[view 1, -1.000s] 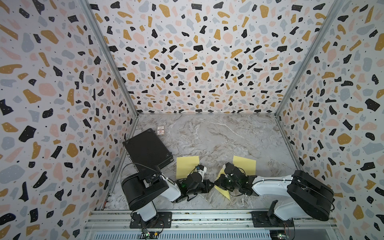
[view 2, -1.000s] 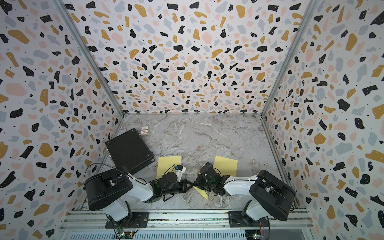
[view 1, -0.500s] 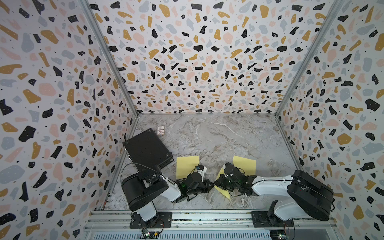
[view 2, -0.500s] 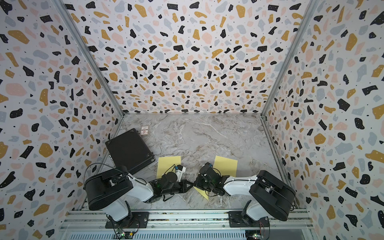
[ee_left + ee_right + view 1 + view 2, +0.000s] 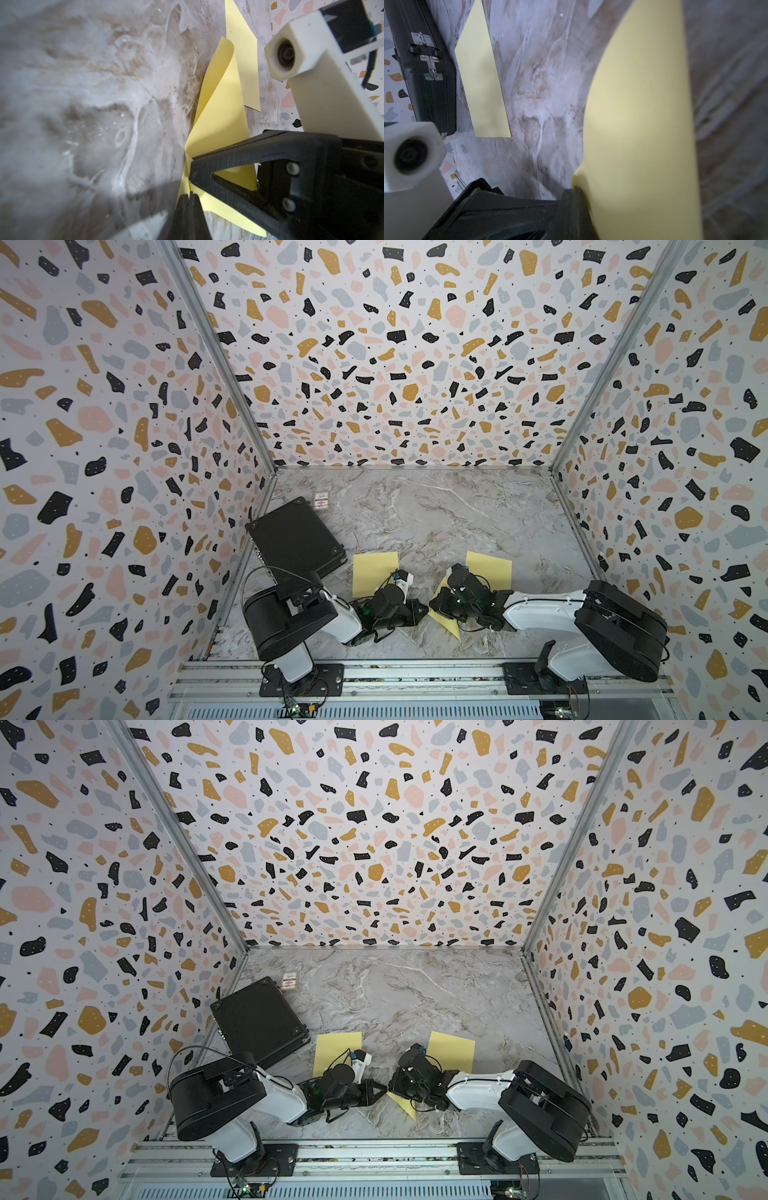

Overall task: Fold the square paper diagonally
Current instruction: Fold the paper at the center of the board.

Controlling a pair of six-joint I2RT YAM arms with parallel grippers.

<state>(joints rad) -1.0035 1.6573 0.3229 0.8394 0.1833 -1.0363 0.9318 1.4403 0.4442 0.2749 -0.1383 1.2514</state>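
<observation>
- Top views: the paper [image 5: 446,620] lay on the counter [image 5: 436,510] between the arms, mostly hidden beneath the right end effector [image 5: 432,606].
- Left wrist: the left end effector [image 5: 189,194] was pinched together on a paper corner; the sheet looked thin, limp, best held at corners.
- Right wrist: the right end effector was clamped on the curling sheet edge; its far end was cut off.

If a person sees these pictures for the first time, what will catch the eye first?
The two tools, left tool and right tool, meet at the front middle of the marble table, both shut on one curling yellow paper. Two flat yellow sheets lie behind them, and a black case sits at the left.
</observation>
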